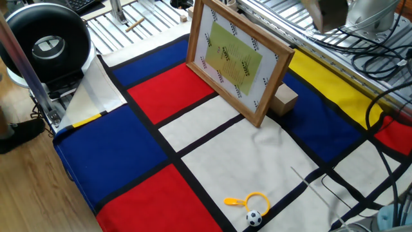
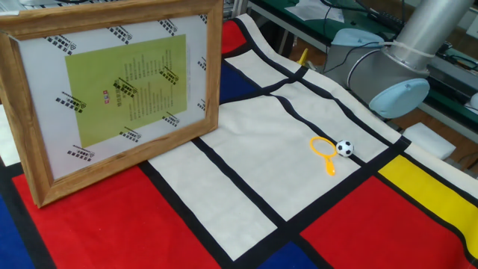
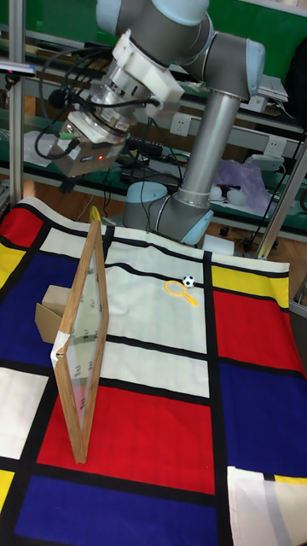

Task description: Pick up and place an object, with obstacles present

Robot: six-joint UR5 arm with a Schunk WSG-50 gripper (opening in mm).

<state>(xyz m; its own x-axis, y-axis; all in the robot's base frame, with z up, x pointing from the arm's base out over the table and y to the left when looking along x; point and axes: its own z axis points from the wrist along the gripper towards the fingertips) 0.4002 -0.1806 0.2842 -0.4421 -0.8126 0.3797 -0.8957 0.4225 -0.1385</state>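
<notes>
Items counted on the surface [image 1: 212,161]:

- One small wooden cube [image 1: 284,101], partly behind the frame.
- One wooden-framed picture [image 1: 237,60], standing upright.
- One yellow ring [image 1: 255,201] with a short handle.
- One miniature black-and-white football [image 1: 253,218], beside the ring.
- One robot arm [image 3: 205,102], carrying one end effector [image 3: 85,149].

Total loose items on the cloth: four.

Two fixed views face the picture [image 1: 237,60]; the tall view sees it edge-on.

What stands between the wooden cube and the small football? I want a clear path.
The upright framed picture stands between the cube and the football, clearest in the tall fixed view.
</notes>
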